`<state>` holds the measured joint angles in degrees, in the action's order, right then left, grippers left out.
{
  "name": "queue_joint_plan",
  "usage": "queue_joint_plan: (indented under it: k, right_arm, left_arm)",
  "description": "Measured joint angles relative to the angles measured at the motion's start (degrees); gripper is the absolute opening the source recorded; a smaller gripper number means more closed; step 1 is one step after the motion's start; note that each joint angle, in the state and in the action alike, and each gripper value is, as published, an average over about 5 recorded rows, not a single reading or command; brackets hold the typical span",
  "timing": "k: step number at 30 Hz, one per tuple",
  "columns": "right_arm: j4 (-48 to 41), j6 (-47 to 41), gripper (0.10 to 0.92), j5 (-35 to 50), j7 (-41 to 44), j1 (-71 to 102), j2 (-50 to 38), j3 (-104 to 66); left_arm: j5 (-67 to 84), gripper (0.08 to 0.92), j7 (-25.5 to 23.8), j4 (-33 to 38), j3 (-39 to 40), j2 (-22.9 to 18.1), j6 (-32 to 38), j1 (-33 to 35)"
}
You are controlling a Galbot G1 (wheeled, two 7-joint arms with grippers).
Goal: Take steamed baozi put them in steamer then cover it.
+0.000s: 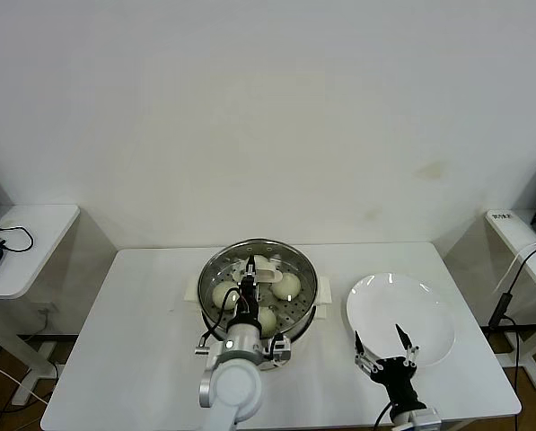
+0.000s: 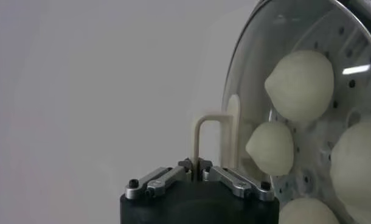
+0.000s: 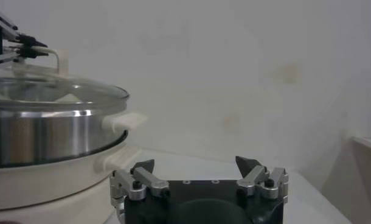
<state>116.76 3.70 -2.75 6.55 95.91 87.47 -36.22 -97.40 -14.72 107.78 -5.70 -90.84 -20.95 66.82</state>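
The steamer point(image 1: 309, 275) stands mid-table on its cream pot base point(image 3: 52, 179), its steel wall point(image 3: 45, 137) shiny. Several cream-white baozi point(image 1: 287, 285) lie inside, and through the glass in the left wrist view I make out more baozi point(image 2: 298, 85). The clear cover point(image 3: 58, 94) lies level over the steamer's rim. My left gripper point(image 2: 196, 163) is shut on the cover's cream bar handle point(image 2: 213, 125), above the steamer's middle point(image 1: 248, 280). My right gripper point(image 1: 386, 346) hangs open and holds nothing, over the near edge of the plate.
A flat white plate point(image 1: 429, 310) with nothing on it lies to the right of the steamer. The pot's side handle point(image 3: 121, 122) sticks out toward my right gripper point(image 3: 197, 164). Side tables stand off both ends of the white table point(image 1: 142, 305).
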Motion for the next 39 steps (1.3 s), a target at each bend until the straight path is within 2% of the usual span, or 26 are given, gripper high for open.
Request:
queue_joint_plan:
  k: [9, 11, 23, 33, 39]
  right_arm:
    - [-0.01, 0.0, 0.823, -0.11, 0.08, -0.05, 0.02, 0.53]
    - [0.0, 0.0, 0.823, -0.11, 0.1, -0.02, 0.01, 0.56]
    - [0.14, -0.02, 0.823, -0.12, 0.11, 0.11, -0.01, 0.77]
    - [0.32, -0.03, 0.823, -0.4, 0.1, 0.58, -0.02, 0.9]
    - [0.29, -0.15, 0.823, -0.39, 0.1, 0.76, -0.21, 1.27]
  left_arm:
    - [-0.05, 0.132, 0.18, 0.34, -0.02, -0.41, 0.24, 0.58]
    - [0.03, 0.153, 0.43, 0.3, -0.06, -0.53, 0.39, 0.64]
    - [1.44, 0.492, 1.36, 3.32, 0.9, 1.09, 1.24, 2.47]
    - [4.97, 0.776, 3.08, 10.79, 0.34, 5.17, 2.45, 7.49]
    - [11.8, 0.822, 5.33, 16.9, -1.3, 8.85, 4.13, 12.72]
